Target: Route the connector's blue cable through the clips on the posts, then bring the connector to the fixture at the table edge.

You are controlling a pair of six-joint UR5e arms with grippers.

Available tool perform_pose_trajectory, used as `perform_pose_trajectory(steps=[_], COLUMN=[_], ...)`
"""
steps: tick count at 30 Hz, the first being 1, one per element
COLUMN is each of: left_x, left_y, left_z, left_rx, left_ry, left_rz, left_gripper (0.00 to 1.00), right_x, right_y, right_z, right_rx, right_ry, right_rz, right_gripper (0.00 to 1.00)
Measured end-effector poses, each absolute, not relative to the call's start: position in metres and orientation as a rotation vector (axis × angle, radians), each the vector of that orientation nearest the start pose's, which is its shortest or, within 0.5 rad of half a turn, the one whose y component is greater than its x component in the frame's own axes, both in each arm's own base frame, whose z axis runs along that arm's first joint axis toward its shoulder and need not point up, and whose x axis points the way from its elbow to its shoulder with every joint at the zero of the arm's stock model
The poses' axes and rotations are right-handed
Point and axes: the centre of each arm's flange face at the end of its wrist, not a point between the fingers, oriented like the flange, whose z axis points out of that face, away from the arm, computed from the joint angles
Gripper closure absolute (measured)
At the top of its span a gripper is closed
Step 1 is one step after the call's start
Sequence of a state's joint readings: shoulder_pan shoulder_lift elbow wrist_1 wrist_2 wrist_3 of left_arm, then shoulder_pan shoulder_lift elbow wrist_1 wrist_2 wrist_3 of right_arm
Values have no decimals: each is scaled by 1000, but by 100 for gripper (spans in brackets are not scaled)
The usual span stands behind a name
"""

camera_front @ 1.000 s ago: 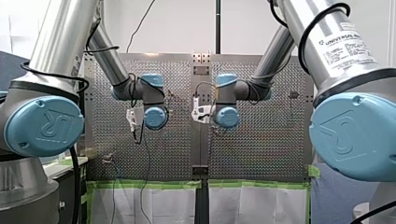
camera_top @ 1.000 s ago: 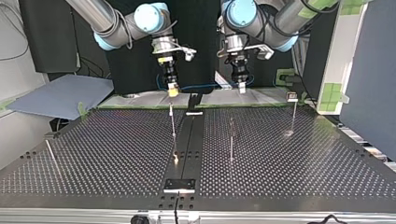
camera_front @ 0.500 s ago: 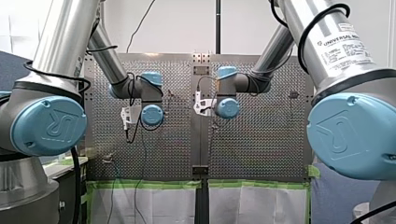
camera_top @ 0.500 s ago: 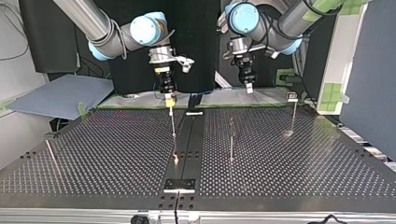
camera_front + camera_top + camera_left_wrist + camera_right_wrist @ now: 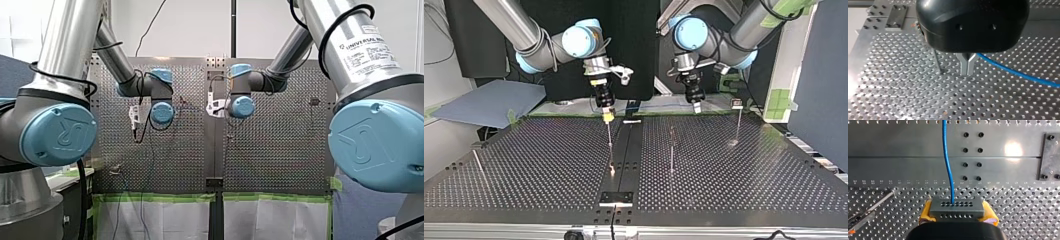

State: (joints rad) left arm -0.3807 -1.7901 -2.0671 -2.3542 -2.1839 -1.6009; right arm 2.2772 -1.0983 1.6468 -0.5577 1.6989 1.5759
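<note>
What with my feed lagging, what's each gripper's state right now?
Left gripper: shut; whether it grips the blue cable cannot be told.
Right gripper: shut on the connector.

Connector [image 5: 956,208]: showing as a grey block with two rows of small holes, sitting level and clamped between the yellow pads [image 5: 926,212] of my right gripper [image 5: 957,217].
Blue cable [image 5: 947,162]: leaving the upper hole row, bending gently away, then trailing off beside my left gripper [image 5: 967,71] and its closed metal fingers.
Posts [image 5: 609,135]: standing as thin rods on the perforated plate, one leaning at the top view's left.
Clip [image 5: 737,104]: sitting atop the post at the top view's right.
Fixture [image 5: 616,198]: lying as a flat dark plate at the top view's near edge.
</note>
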Motion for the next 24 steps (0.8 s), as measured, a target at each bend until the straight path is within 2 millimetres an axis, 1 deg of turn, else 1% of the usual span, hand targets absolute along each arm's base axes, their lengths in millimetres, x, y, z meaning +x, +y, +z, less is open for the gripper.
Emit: perform_pose_trajectory(steps=[4,13,17,24], left_x=[423,433,440,456], left_y=[-248,-248,-247,-246], left_z=[237,242,247,262], left_rx=[-221,-179,-165,-156], left_ry=[1495,1500,1491,1465], left_rz=[123,101,84,60], left_gripper=[100,100,100,100], right_x=[499,497,500,505], right_y=[-404,-419,-420,-421], right_z=[243,256,259,264], right_rx=[1611,1591,1600,1614], right_ry=[-881,-884,-866,-836], right_rz=[1631,1638,1659,1692], right_gripper=[100,100,100,100])
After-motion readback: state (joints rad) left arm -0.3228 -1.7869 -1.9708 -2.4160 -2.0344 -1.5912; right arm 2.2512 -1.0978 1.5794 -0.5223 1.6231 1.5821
